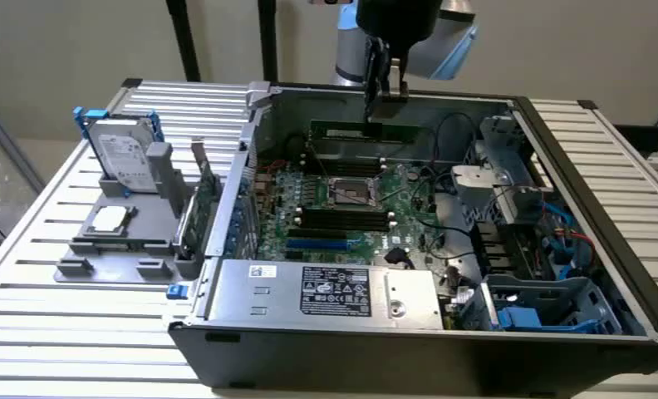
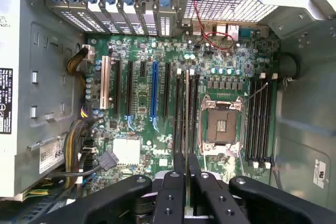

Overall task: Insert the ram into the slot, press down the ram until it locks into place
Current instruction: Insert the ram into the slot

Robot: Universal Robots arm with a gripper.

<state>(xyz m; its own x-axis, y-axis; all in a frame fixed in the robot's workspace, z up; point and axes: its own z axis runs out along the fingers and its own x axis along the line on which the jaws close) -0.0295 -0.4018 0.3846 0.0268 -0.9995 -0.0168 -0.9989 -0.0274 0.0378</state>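
Note:
My gripper [image 1: 385, 93] hangs over the far side of the open computer case, shut on the ram [image 1: 362, 130], a thin green stick held level above the motherboard. Seen from the wrist, the ram [image 2: 187, 114] shows edge-on between the black fingers [image 2: 178, 167]. There it lines up with the slot [image 2: 181, 108], one of a group of long black sockets between the blue slot [image 2: 154, 90] and the CPU socket [image 2: 220, 124]. The same group [image 1: 331, 219] lies in front of the CPU socket [image 1: 351, 193] in the exterior view. The ram is clear of the board, not touching any slot.
A second group of black sockets [image 2: 261, 119] lies on the other side of the CPU socket. A power supply [image 1: 323, 291] fills the case's front; a drive cage [image 1: 540, 303] and cables sit at the exterior view's right. A grey fixture [image 1: 119, 241] holds a hard drive [image 1: 124, 158] and a green card [image 1: 207, 208].

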